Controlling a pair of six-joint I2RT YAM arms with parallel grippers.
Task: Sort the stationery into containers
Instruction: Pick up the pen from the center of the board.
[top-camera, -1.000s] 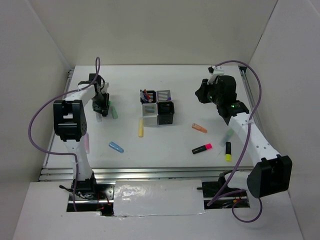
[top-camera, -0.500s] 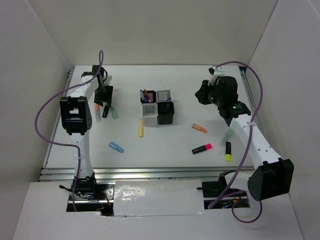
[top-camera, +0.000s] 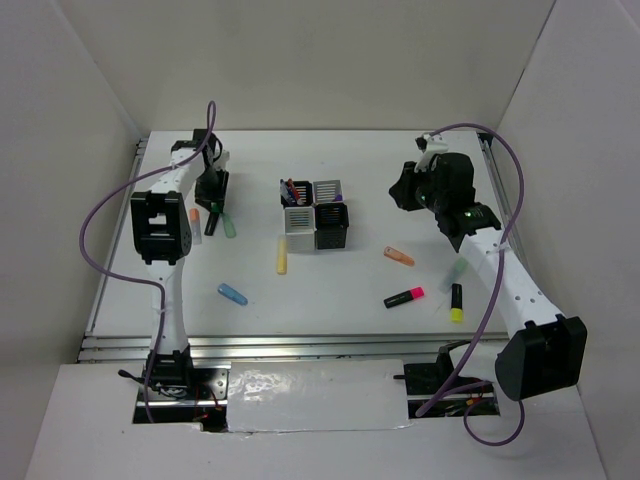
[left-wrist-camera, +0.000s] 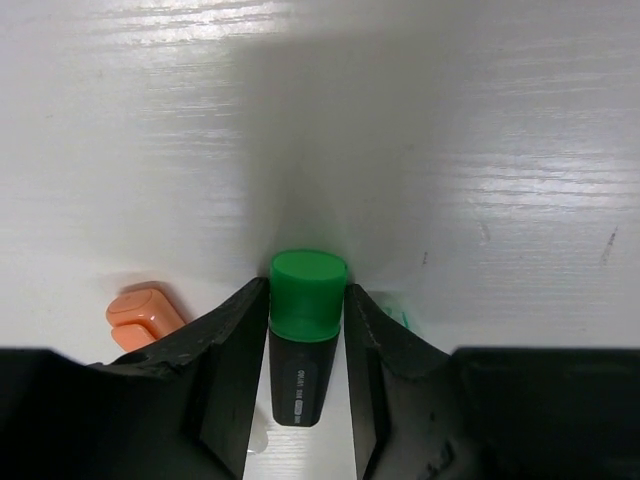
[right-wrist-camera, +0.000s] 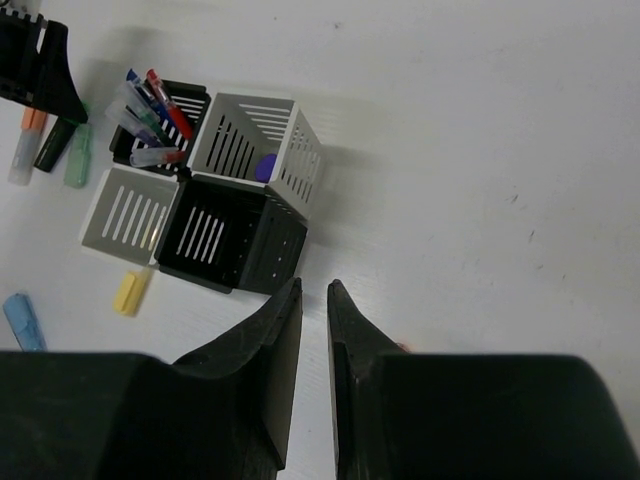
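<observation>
Nearest row on the tabletop (top-camera: 340, 310): yellow-ended highlighter (top-camera: 456, 302) and pink-ended highlighter (top-camera: 404, 297), in front of and to the right of the containers (top-camera: 299, 221); blue marker (top-camera: 232, 294), in front of and to their left. None of these has shifted over the last second. Next row: yellow marker (top-camera: 281, 256), just off the containers' near-left corner; orange marker (top-camera: 399, 256), to their right. Both are likewise unmoved. Containers: the far-left black cup holds several pens (right-wrist-camera: 150, 100) and the far-right silver cup a purple item (right-wrist-camera: 265, 166). The two near cups look empty. Left of the containers, about level with them, is a cluster of three: green-capped highlighter (left-wrist-camera: 305, 330), peach marker (left-wrist-camera: 145, 316) and pale green marker (top-camera: 229, 225). Change of note: the left gripper (left-wrist-camera: 306, 288) has shifted a little farther out and toward the containers. It now sits square over this cluster, jaws closed in against both sides of the green-capped highlighter. That highlighter lies flat on the tabletop and is not lifted. Right gripper (right-wrist-camera: 314, 292): to the right of the containers, place unchanged, jaws almost together with a thin slit, holding nothing. Reading: a pick of the green-capped highlighter has begun. Lift, carry and drop into a cup are outstanding, and most loose pieces await sorting.
</observation>
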